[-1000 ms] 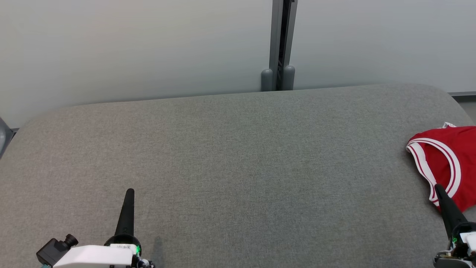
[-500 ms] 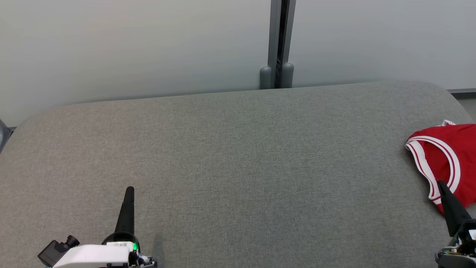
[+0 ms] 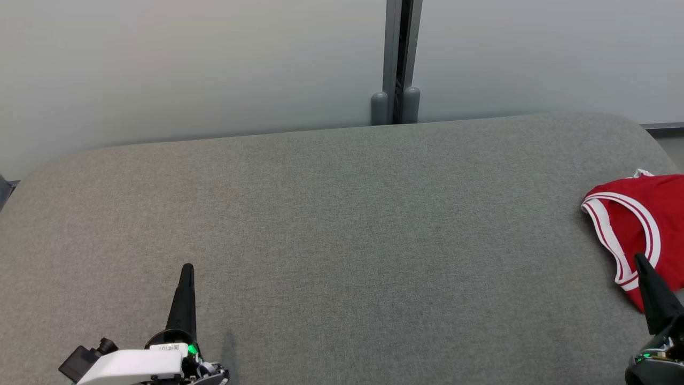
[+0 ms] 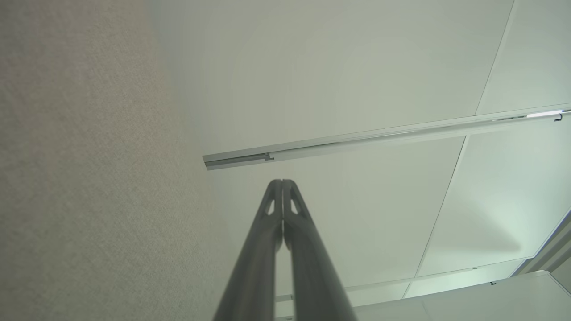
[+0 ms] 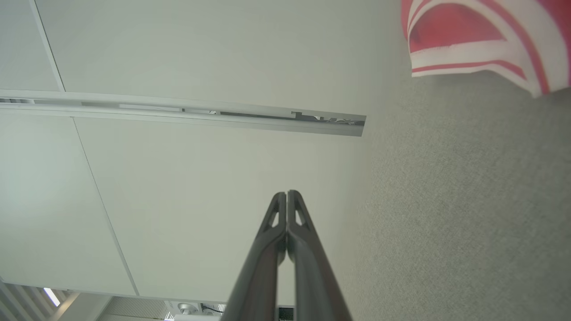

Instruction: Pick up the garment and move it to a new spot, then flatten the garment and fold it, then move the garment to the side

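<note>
The garment (image 3: pixel 649 219) is a red sleeveless top with white striped trim, lying crumpled at the right edge of the grey padded table (image 3: pixel 342 235), partly cut off by the head view's border. The right wrist view catches its trimmed edge, the garment (image 5: pixel 482 40), at the upper right. My right gripper (image 3: pixel 639 260) is shut and empty, its tip over the garment's near edge; whether it touches the cloth I cannot tell. My left gripper (image 3: pixel 187 267) stands shut and empty over bare table at the lower left. Both wrist views show the fingers pressed together, left gripper (image 4: pixel 282 182), right gripper (image 5: pixel 286 193).
A pale wall runs behind the table, with a grey vertical post (image 3: pixel 396 64) at its middle. The table's rounded far corners show at left and right.
The head view has shifted slightly, so the table and garment sit a little higher in the picture. Neither gripper has opened, but the right one has turned and its tip has moved slightly to the right relative to the table.
</note>
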Controlling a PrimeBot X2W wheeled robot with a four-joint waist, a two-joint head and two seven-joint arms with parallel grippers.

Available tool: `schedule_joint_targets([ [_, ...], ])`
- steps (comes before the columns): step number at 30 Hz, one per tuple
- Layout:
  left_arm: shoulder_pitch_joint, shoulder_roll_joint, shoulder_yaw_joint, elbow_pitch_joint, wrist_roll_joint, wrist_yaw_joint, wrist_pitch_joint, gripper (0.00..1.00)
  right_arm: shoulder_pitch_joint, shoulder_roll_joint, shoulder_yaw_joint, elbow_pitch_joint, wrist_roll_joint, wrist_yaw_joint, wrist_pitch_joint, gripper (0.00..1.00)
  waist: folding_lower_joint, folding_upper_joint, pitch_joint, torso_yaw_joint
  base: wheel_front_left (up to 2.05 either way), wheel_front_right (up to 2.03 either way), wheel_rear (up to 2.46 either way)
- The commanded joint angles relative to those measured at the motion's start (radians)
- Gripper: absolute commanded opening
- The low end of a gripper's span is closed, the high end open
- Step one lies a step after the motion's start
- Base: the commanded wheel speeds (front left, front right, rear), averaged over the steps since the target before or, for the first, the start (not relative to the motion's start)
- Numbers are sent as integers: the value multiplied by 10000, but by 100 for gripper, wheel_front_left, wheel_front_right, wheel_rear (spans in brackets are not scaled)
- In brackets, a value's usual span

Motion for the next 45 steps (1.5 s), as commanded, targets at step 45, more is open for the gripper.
schedule_joint_targets([
  [45,-187,-40,56,-45,-476,-117,-13,0,-161,-93,-130,93,538,0,203,0,0,-1,46,-27,0,0,0],
])
